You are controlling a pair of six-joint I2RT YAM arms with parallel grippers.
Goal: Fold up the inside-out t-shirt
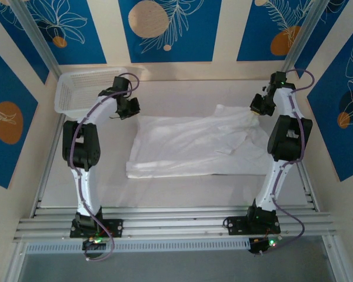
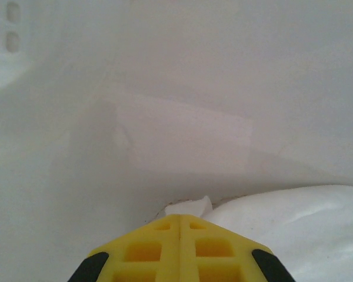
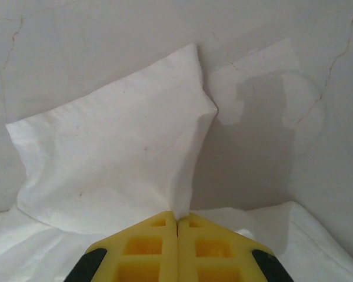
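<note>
Blue flower panels (image 1: 165,29) ringed a pale tabletop (image 1: 176,188), and both arms were reaching to its far side. Left hand (image 2: 179,218) was closed right up, yellow fingers (image 2: 144,249) pressed together with a small nub of white cloth poking out at the tip, so I'd call that a pinch on the far-left corner of the inside-out t-shirt (image 1: 188,144). Right hand (image 3: 177,216) was closed tight too, and a broad flap of the shirt stood up out of its fingertips and leaned off to the left, casting a shadow on the tabletop. From above, the left hand (image 1: 125,108) sat just beside the white mesh basket (image 1: 76,91), the right hand (image 1: 257,111) at the shirt's far-right edge, and the shirt lay spread between them, wrinkled and bunched toward the right.

This cloth looked thin, light and floppy. It would sag and crease wherever it wasn't carried, and a pinch on one layer could slip out. Best holds, to my eye, were the seamed edges and corners: hem, shoulder, sleeve cuff. Both ends would need to move together to keep the fold line straight.
</note>
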